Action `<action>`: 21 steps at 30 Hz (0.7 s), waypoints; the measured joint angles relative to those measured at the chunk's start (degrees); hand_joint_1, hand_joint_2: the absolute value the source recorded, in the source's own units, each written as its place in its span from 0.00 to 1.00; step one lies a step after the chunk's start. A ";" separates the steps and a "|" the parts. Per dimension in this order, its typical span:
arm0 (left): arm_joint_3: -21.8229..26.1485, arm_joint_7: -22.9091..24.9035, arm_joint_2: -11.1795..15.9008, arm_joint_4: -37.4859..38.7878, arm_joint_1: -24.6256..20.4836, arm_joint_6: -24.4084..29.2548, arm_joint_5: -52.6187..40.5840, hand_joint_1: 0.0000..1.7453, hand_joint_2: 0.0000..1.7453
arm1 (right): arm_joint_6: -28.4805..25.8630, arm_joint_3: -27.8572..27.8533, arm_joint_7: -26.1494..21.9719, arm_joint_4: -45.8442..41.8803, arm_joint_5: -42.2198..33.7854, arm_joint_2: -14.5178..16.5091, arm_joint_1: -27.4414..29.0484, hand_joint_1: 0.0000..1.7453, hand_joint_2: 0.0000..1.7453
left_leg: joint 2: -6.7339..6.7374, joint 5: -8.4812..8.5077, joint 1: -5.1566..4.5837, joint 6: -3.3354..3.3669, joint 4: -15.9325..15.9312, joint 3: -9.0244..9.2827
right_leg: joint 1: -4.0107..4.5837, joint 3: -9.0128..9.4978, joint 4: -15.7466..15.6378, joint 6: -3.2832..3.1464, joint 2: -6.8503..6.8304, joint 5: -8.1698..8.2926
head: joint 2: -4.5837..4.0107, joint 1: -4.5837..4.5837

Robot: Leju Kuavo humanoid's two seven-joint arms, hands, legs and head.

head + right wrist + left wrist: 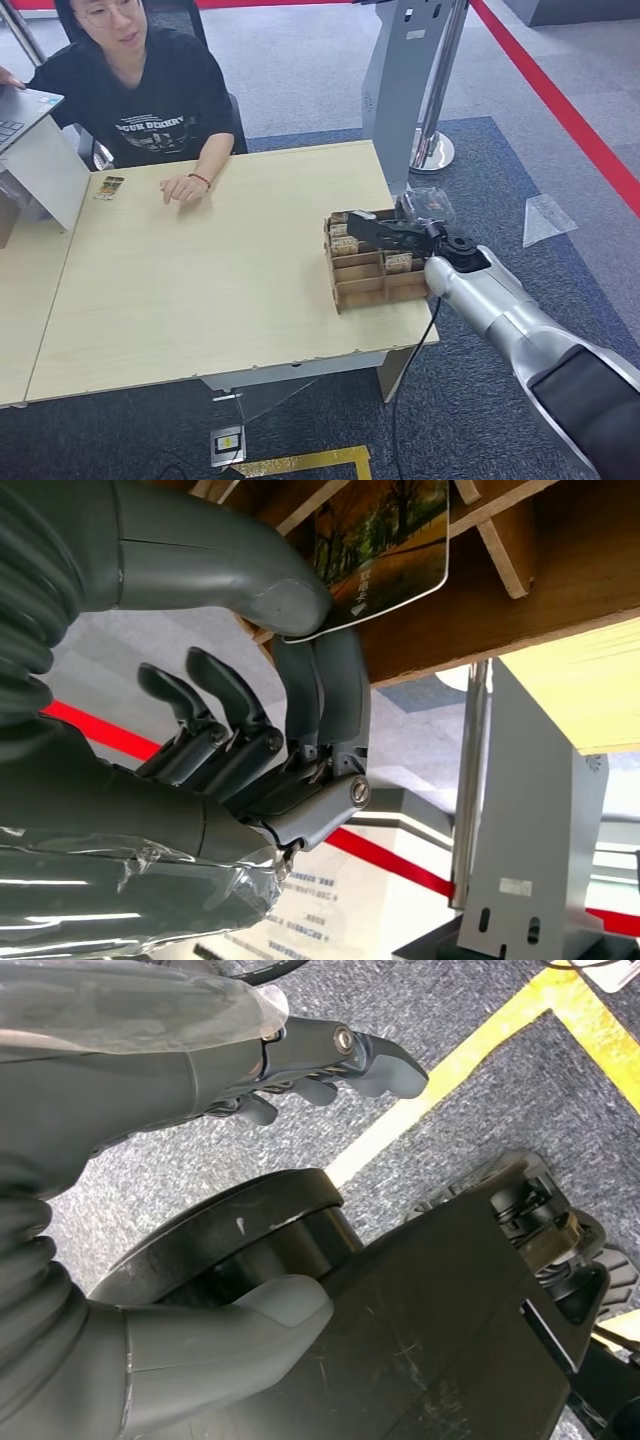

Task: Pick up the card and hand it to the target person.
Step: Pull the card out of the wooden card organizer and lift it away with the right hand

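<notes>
Carpet grey round pale table (211,290); right hand (302,630) pinches card (385,540), left hand (302,1060) loose, empty

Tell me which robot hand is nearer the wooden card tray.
Right. The right robot hand is over the wooden card tray, pinching a card; the left robot hand hangs near the floor.

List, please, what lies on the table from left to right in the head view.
Laptop → small card → person's hand → wooden tray → right hand, over the tray, pinching a card.
</notes>
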 joint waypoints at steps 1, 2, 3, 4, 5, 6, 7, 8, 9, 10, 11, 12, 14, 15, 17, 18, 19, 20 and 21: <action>0.00 0.04 0.01 0.00 0.00 0.01 0.00 0.00 1.00 | -0.11 0.04 -0.01 0.25 -0.01 0.08 -0.09 1.00 1.00 | 0.00 0.00 0.00 0.00 0.00 0.00 | 0.00 0.00 0.00 0.00 0.00 0.00 | 0.00 0.00; 0.00 0.09 0.01 0.00 0.00 0.01 0.00 0.00 1.00 | -0.21 0.08 -0.02 0.48 -0.01 0.16 -0.18 1.00 1.00 | 0.00 0.00 0.00 0.00 0.00 0.01 | 0.00 0.01 0.00 0.00 0.00 0.00 | 0.00 0.00; 0.00 0.14 0.02 0.00 0.00 0.02 0.00 0.00 1.00 | -0.29 0.13 -0.03 0.69 -0.01 0.24 -0.27 1.00 1.00 | 0.00 0.00 0.00 0.00 0.00 0.01 | 0.00 0.01 0.00 0.00 0.00 0.01 | 0.00 0.00; 0.00 0.19 0.01 0.00 0.00 0.05 0.00 0.00 1.00 | -0.34 0.18 -0.05 0.87 -0.01 0.30 -0.36 1.00 1.00 | 0.00 0.00 0.00 0.00 0.00 0.02 | 0.00 0.01 0.00 -0.01 0.00 0.01 | 0.00 0.00; 0.00 0.23 0.01 0.00 0.00 0.07 0.01 0.00 1.00 | -0.37 0.24 -0.07 1.03 -0.01 0.36 -0.47 1.00 1.00 | 0.00 0.00 0.00 0.00 0.00 0.02 | 0.00 0.02 0.00 -0.01 0.00 0.01 | 0.00 0.00; 0.00 0.24 0.01 0.00 0.00 0.09 0.01 0.00 1.00 | -0.36 0.30 -0.09 1.16 -0.01 0.41 -0.57 1.00 1.00 | 0.00 0.01 0.00 0.00 0.00 0.02 | 0.00 0.02 0.00 -0.01 0.00 0.02 | 0.00 0.00; 0.00 0.25 0.01 0.00 0.00 0.11 0.01 0.00 1.00 | -0.33 0.36 -0.19 1.28 0.03 0.45 -0.68 1.00 1.00 | 0.00 0.01 0.00 0.00 0.00 0.02 | 0.00 0.02 0.00 -0.01 0.00 0.02 | 0.00 0.00; 0.00 0.25 0.02 0.00 0.00 0.11 0.01 0.00 1.00 | -0.24 0.42 -0.42 1.36 0.11 0.47 -0.80 1.00 1.00 | 0.00 0.01 0.00 0.00 0.00 0.02 | 0.00 0.01 0.01 -0.01 0.00 0.02 | 0.00 0.01; 0.00 0.25 0.02 0.00 0.00 0.11 0.01 0.00 1.00 | -0.10 0.46 -0.79 1.42 0.20 0.48 -0.94 1.00 1.00 | 0.00 0.01 0.00 0.00 0.00 0.02 | 0.00 0.01 0.01 -0.01 0.00 0.02 | 0.00 0.01; 0.00 0.25 0.02 0.00 0.00 0.11 0.00 0.00 1.00 | 0.14 0.51 -1.33 1.44 0.25 0.49 -1.09 1.00 1.00 | 0.00 0.01 0.00 0.00 0.00 0.02 | 0.00 0.01 0.01 -0.02 0.00 0.02 | 0.00 0.01; 0.00 0.25 0.02 0.00 0.00 0.10 -0.02 0.00 1.00 | 0.54 0.56 -2.10 1.45 0.20 0.49 -1.27 1.00 1.00 | 0.00 0.01 0.00 0.00 0.00 0.02 | 0.00 0.01 0.01 -0.02 0.00 0.03 | 0.00 0.01; -0.01 0.23 0.02 0.00 -0.01 0.07 -0.05 0.00 1.00 | 1.07 0.62 -3.09 1.46 0.03 0.49 -1.49 1.00 1.00 | 0.00 0.01 0.00 0.00 0.00 0.02 | 0.00 0.01 0.01 -0.02 0.00 0.03 | 0.00 0.01; -0.03 0.14 0.02 0.00 -0.04 -0.09 -0.20 0.00 1.00 | 2.73 0.74 -5.87 1.29 -0.54 0.47 -2.11 1.00 1.00 | 0.01 0.01 0.00 0.00 0.01 0.02 | 0.00 -0.01 0.01 -0.02 0.01 0.03 | 0.00 0.01; -0.04 0.08 0.04 0.00 -0.07 -0.22 -0.29 0.00 1.00 | 4.00 0.80 -7.39 1.03 -0.86 0.38 -2.54 1.00 1.00 | 0.01 0.01 0.00 0.00 0.01 0.02 | 0.00 -0.02 0.01 -0.02 0.02 0.03 | -0.01 0.01; -0.08 -0.07 0.09 0.00 -0.15 -0.49 -0.46 0.00 1.00 | 7.44 0.94 -10.41 -0.13 -1.76 -0.12 -3.62 1.00 1.00 | 0.03 0.01 -0.01 0.00 0.01 0.01 | -0.01 -0.04 0.01 -0.02 0.03 0.03 | 0.00 0.01; -0.09 -0.13 0.13 0.00 -0.19 -0.58 -0.54 0.00 1.00 | 9.45 1.04 -11.83 -1.00 -2.51 -0.55 -4.30 1.00 1.00 | 0.03 0.01 -0.01 0.00 0.02 0.01 | -0.01 -0.05 0.01 -0.02 0.03 0.03 | 0.00 0.01; -0.11 -0.19 0.17 0.00 -0.23 -0.64 -0.59 0.00 1.00 | 11.49 1.15 -13.17 -2.02 -3.51 -1.07 -5.05 1.00 1.00 | 0.03 0.01 -0.01 0.00 0.02 0.00 | -0.01 -0.06 0.01 -0.02 0.04 0.04 | 0.00 0.01; -0.12 -0.25 0.21 0.00 -0.27 -0.67 -0.63 0.00 1.00 | 13.80 1.27 -14.46 -3.19 -4.83 -1.67 -5.98 1.00 1.00 | 0.04 0.02 -0.02 0.00 0.03 -0.01 | -0.01 -0.08 0.01 -0.02 0.04 0.04 | 0.00 0.02; -0.13 -0.29 0.27 0.00 -0.32 -0.70 -0.62 0.00 1.00 | 16.34 1.41 -15.54 -4.42 -6.29 -2.32 -7.10 1.00 1.00 | 0.04 0.02 -0.02 0.00 0.03 -0.03 | -0.01 -0.10 0.01 -0.02 0.05 0.05 | 0.00 0.02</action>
